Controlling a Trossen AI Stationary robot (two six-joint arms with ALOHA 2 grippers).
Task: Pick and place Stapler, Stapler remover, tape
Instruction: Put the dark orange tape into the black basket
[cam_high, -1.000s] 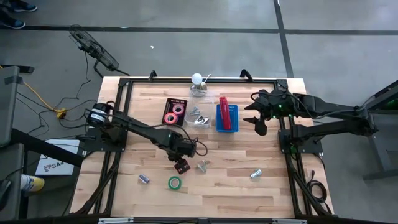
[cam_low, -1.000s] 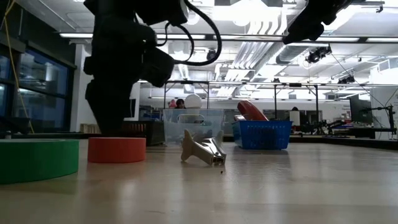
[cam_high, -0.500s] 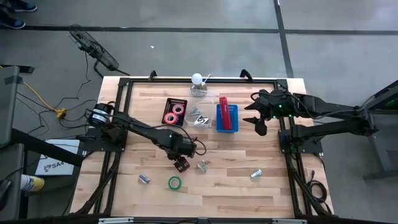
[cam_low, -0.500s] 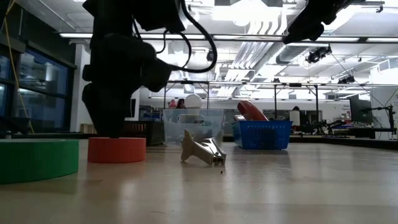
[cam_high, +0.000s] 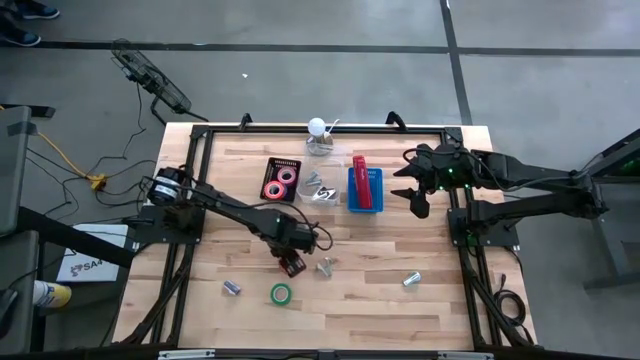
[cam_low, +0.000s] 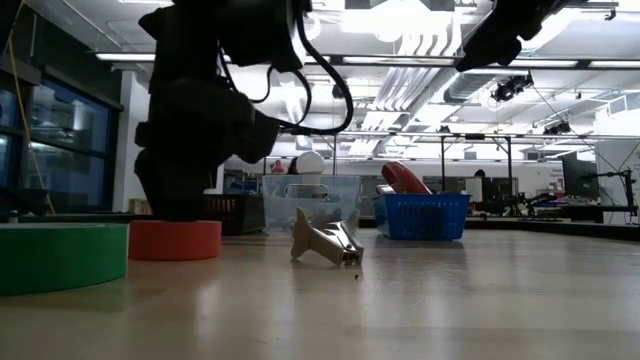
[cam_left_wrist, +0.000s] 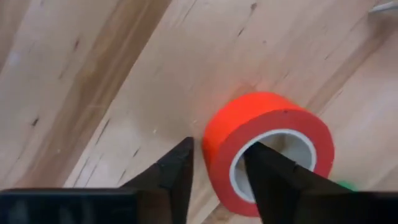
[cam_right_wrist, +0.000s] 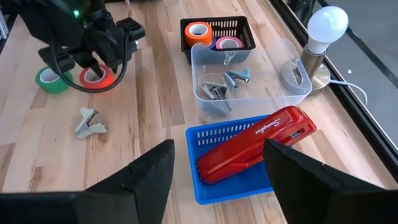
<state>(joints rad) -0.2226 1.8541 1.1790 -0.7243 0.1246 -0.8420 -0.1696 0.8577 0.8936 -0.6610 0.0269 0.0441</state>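
Observation:
A red-orange tape roll (cam_left_wrist: 273, 118) lies flat on the table near its middle (cam_high: 291, 266), (cam_low: 175, 240). My left gripper (cam_high: 291, 262) points down onto it and is closing on its wall. A green tape roll (cam_high: 281, 294) lies flat nearer the front. A metal staple remover (cam_high: 325, 266) lies on its side to the right. The red stapler (cam_right_wrist: 255, 146) lies slanted in a blue basket (cam_high: 374, 200). My right gripper (cam_right_wrist: 217, 180) hangs open above the table's far right (cam_high: 412, 190), holding nothing. My left gripper (cam_left_wrist: 217, 144) has the roll's wall (cam_left_wrist: 217, 158) between its fingers, one finger (cam_left_wrist: 267, 174) inside the pale core and one (cam_left_wrist: 177, 171) outside. The fingers come from above, pointing down. A thin strip of wood still shows beside the outer finger. The roll lies flat on the table.
A black basket (cam_high: 270, 168) with tape rolls and a clear tub (cam_right_wrist: 283, 93) of staple removers stand at the far middle, by a light bulb (cam_high: 318, 128). Small metal pieces lie at the front left (cam_high: 232, 287) and front right (cam_high: 411, 280).
My left gripper has sunk a little onto the red-orange roll. The roll has slid slightly toward the table's left edge, still flat on the table.

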